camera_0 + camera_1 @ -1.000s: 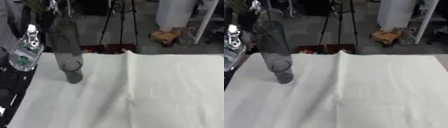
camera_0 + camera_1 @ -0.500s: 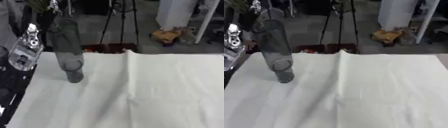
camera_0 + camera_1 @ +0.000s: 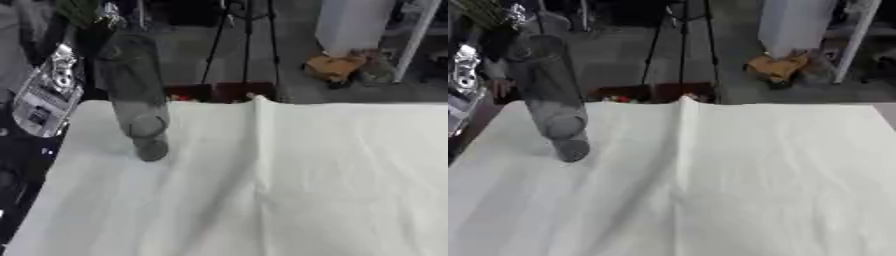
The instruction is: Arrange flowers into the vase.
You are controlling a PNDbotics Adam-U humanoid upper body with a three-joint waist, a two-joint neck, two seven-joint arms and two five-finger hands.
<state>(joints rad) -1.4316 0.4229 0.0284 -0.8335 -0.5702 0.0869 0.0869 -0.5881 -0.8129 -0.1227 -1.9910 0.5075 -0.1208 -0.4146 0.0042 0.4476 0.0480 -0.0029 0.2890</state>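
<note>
A: Is anything changing on the counter?

B: Little. The tall clear vase is standing upright near the far left corner of the white cloth, where it was a second ago; only the camera and the left hand are shifting.

A: And the robot hand?

B: Only the left is showing, so I cannot tell the right one's state. Green stems are up and to the left of the vase mouth, not yet inside, I judge.

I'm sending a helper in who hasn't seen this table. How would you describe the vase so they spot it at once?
Start from the white cloth covering the table and go to its far left corner. The vase stands there: a tall, clear, grey-tinted glass cylinder. It is the only thing standing on the cloth, with green stems showing up and to the left of its top.
</note>
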